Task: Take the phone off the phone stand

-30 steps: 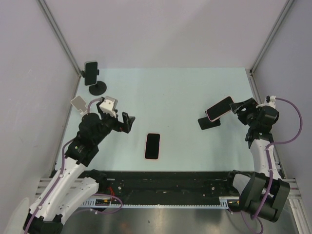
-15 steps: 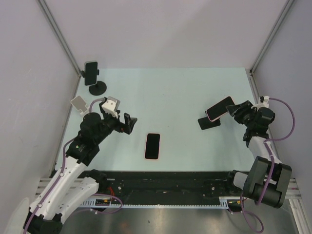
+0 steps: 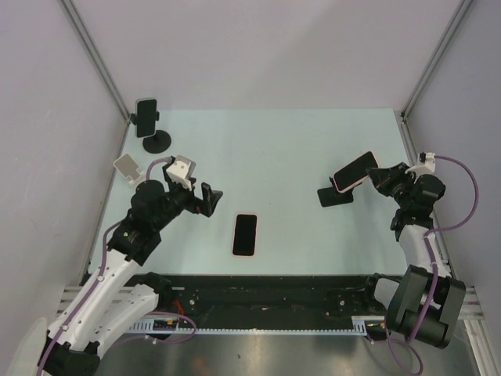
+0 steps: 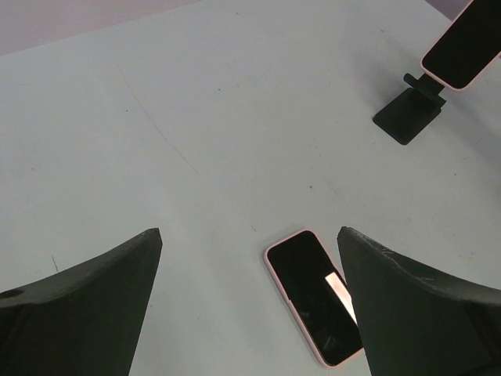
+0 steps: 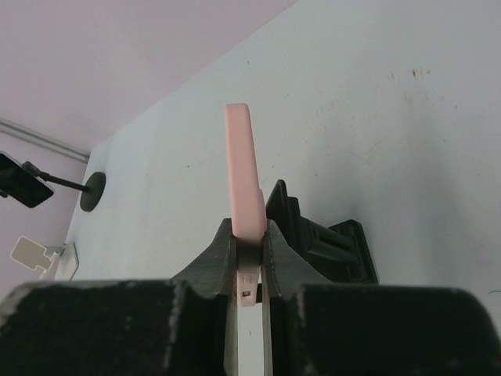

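A pink-cased phone (image 3: 354,173) leans tilted on a black phone stand (image 3: 335,197) at the right of the table. My right gripper (image 3: 376,175) is shut on the phone's right end. In the right wrist view the phone's pink edge (image 5: 245,188) is pinched between the two fingers of the right gripper (image 5: 249,251), with the stand (image 5: 329,243) just behind it. My left gripper (image 3: 210,196) hangs open at the left with nothing between its fingers. In the left wrist view it (image 4: 249,235) looks across at the phone (image 4: 466,47) and the stand (image 4: 409,116).
A second pink-cased phone (image 3: 245,234) lies flat, screen up, near the table's front middle. A third phone (image 3: 146,114) sits in a clamp stand on a round base (image 3: 157,142) at the back left. A small white holder (image 3: 125,165) lies by the left edge.
My right gripper's jaws have closed onto the end of the phone on the stand. My left arm has drifted slightly to the right, still open.
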Controlling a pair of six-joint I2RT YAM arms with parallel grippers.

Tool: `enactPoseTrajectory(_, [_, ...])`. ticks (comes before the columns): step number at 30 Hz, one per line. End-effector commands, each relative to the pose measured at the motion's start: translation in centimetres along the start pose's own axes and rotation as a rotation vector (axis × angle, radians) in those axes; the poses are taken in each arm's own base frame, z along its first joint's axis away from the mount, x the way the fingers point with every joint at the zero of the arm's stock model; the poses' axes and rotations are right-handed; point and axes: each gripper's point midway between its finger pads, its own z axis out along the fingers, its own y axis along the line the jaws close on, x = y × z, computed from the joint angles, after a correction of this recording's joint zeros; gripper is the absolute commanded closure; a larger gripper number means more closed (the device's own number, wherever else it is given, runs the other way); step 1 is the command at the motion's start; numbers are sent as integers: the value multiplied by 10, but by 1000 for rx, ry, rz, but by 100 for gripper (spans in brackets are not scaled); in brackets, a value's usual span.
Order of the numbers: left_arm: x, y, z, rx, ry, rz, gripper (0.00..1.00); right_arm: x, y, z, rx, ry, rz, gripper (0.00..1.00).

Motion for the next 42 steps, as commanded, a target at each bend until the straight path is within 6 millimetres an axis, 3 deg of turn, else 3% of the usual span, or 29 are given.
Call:
enactPoseTrajectory(1, [-7,-9,2,54,-32,33,0,-39,43,-9,-122,-121,-140,100])
enactPoseTrajectory(5, [-7,-15,2,85,-32,34,0,-49,72,-19,-157,-140,-209,100])
enactPoseTrajectory(9, [-5,-24,3,137,-23,36,0,-48,108,-26,-242,-122,-267,100])
enactPoseTrajectory(11, [-5,-32,2,185,-19,37,0,-38,134,-29,-326,-83,-292,100])
enactPoseTrajectory(15, [-6,-53,2,306,-4,27,0,-2,186,-36,-522,45,-341,100])
enactPoseTrajectory(16, [-10,-59,1,334,-7,23,0,17,204,-40,-592,97,-348,100])
enactPoseTrajectory(24, [-17,-104,-1,548,49,-36,0,109,290,-73,-953,335,-361,100])
enactPoseTrajectory(26, [-20,-111,-3,577,51,-46,0,126,300,-76,-997,367,-361,100])
enactPoseTrajectory(30, [-19,-122,-7,611,63,-76,0,161,327,-100,-1141,470,-323,100])
enactPoseTrajectory(33, [-13,-124,-4,610,88,-133,3,175,337,-109,-1195,507,-307,100])
enactPoseTrajectory(37, [1,-129,-5,634,130,-215,11,179,341,-115,-1224,524,-299,100])
enactPoseTrajectory(42, [6,-137,-13,687,130,-251,20,177,342,-122,-1246,528,-298,100])
